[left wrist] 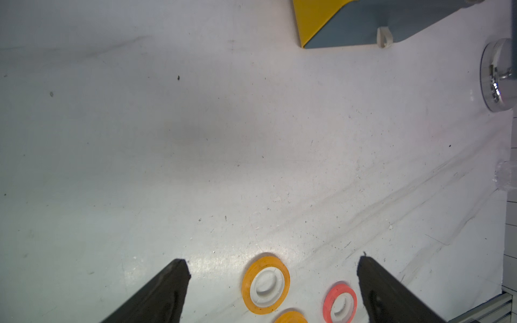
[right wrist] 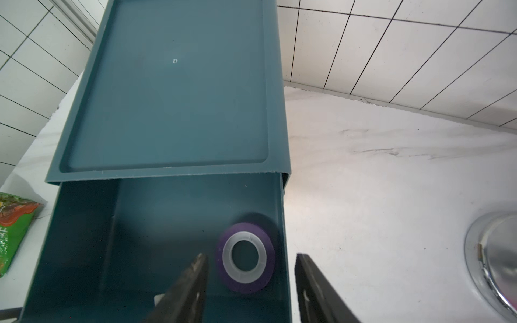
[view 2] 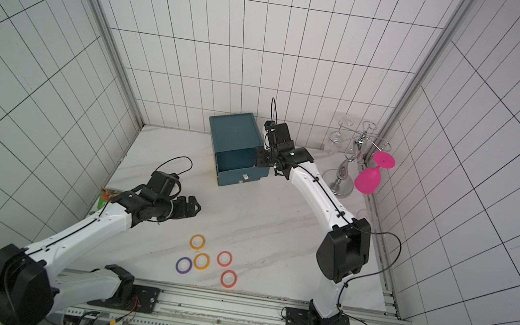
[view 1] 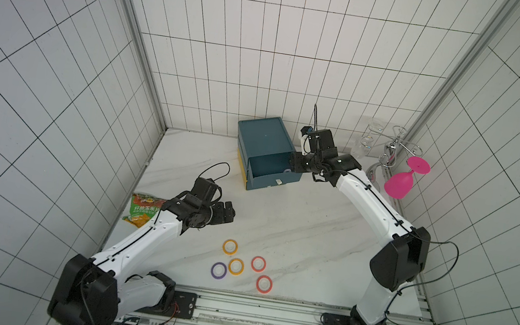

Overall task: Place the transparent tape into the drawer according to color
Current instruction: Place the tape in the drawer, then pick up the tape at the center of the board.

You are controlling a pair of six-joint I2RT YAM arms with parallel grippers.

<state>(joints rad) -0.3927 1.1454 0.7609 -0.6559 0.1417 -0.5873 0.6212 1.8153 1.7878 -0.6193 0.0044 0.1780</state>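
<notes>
Purple tape roll (view 1: pixel 287 171), in the open drawer (view 1: pixel 266 168): only a sliver shows in a top view beside the right gripper (view 1: pixel 293 165), whose fingertips cannot be made out there (its fingers (right wrist: pixel 184 290) run off the edge of the right wrist view). Orange tape roll (left wrist: pixel 291 317): cut by the edge of the left wrist view, pale centre out of sight. Snack bag (view 1: pixel 142 210): partly under the left arm (view 1: pixel 150 234), print too small to read; chrome rack base (right wrist: pixel 495 265): cut by the picture's edge.

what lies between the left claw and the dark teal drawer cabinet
only bare white marble tabletop, seen in the left wrist view between the left claw and the dark teal drawer cabinet
</notes>
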